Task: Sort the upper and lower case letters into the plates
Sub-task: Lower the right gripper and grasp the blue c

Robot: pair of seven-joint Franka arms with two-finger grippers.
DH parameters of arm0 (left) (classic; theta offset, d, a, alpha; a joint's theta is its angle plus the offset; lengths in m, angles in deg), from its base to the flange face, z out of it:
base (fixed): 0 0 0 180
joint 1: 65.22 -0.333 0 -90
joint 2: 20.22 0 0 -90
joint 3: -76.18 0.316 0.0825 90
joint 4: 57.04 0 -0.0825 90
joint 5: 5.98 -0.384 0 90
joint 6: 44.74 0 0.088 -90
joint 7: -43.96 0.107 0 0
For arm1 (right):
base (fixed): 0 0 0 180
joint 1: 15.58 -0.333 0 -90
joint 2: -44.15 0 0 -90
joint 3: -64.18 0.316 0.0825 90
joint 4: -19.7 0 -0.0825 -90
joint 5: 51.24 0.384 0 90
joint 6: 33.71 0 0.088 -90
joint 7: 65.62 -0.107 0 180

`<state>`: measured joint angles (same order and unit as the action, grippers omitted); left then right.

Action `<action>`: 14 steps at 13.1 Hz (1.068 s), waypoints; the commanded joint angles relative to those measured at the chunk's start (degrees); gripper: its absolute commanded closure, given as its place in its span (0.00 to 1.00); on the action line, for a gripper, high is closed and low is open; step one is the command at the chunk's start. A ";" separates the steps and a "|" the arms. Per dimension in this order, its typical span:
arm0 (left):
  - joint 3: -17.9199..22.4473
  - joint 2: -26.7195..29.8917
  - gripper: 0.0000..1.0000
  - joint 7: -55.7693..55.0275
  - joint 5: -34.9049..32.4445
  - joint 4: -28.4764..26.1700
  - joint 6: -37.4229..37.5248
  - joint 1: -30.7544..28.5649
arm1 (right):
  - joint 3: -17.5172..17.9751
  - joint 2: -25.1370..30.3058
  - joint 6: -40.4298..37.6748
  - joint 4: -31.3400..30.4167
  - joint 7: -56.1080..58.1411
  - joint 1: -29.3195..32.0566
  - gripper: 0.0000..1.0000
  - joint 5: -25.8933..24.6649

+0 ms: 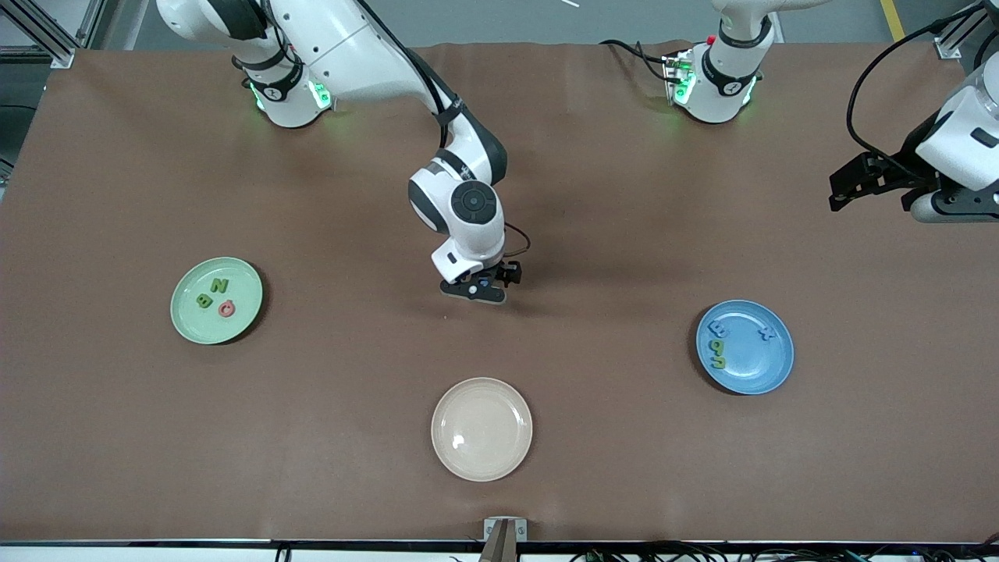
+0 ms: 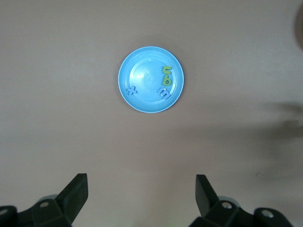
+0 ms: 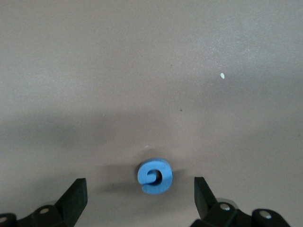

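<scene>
Right gripper (image 1: 485, 290) low at frame center, fingers spread, blue letter (image 3: 155, 176) between them on table, hidden in front view. Left gripper (image 2: 141, 201) spread, waits high above blue plate (image 1: 773, 373). Green plate (image 1: 191, 324) mid-left.

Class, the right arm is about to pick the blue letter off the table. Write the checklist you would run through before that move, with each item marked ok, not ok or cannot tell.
1. Right gripper open: ok, the fingers stand wide apart.
2. Blue letter lies between the open fingers: ok, it sits on the brown table, touching neither finger.
3. Nothing crowds the letter: ok.
4. Left gripper out of the way: ok, open and waiting high at the left arm's end.
5. Pale green plate and blue plate have room: ok, three letters in each.
6. Upper or lower case: cannot tell.
</scene>
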<state>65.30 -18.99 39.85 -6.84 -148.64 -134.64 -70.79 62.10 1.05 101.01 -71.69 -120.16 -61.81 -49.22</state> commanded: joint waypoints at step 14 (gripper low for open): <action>-1.17 -0.53 0.00 0.94 -0.11 0.37 0.61 1.27 | 0.59 -1.72 0.55 0.51 -0.48 0.27 0.83 -0.79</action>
<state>64.48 -19.35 39.86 -6.84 -148.66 -134.61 -69.81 62.38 -0.01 101.75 -71.32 -120.16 -61.83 -49.23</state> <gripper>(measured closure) 0.000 0.661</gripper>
